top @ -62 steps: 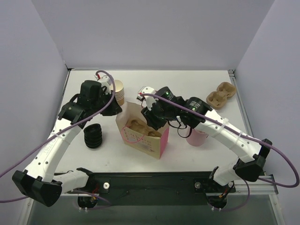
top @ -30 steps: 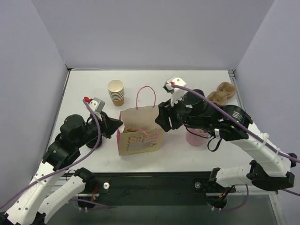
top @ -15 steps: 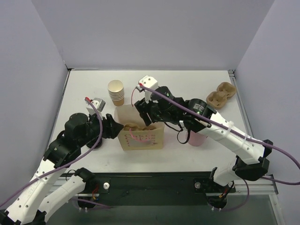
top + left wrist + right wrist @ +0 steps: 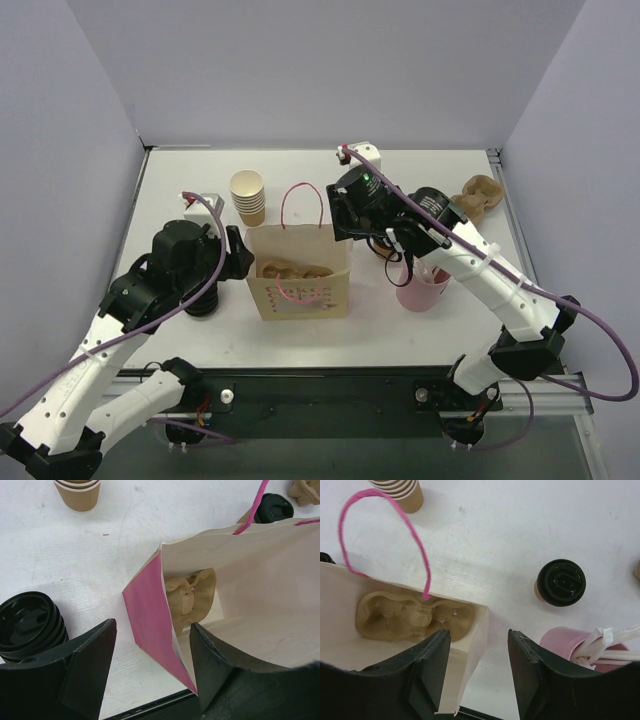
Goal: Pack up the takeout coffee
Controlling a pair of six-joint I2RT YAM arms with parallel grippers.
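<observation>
Right hand (image 4: 480, 635) hangs with its fingers spread and nothing between them, over the end wall of the paper bag (image 4: 472, 645) at the lower middle of its wrist view. The left hand (image 4: 152, 627) is likewise spread and empty, with the bag's pink side panel seen between its fingers. Whether it touches the paper cannot be told.

The bag stands upright and open, with a moulded carrier (image 4: 415, 615) lying on its bottom. The takeout coffee (image 4: 561, 582) sits outside the bag on the surface, at the centre right of the right wrist view. So the step in hand looks like both hands taking hold of the bag's side walls, and packing has not begun.

The next move probably calls for the right hand to close on the bag's end wall, as the left closes on the opposite one.

A pink cup (image 4: 570, 640) holding white straws stands near the coffee and crowds the approach. The bag's pink handle (image 4: 420, 555) arches over the opening. Stacked lidless cups (image 4: 248, 197) and black lids (image 4: 30, 630) sit well apart from the coffee.
</observation>
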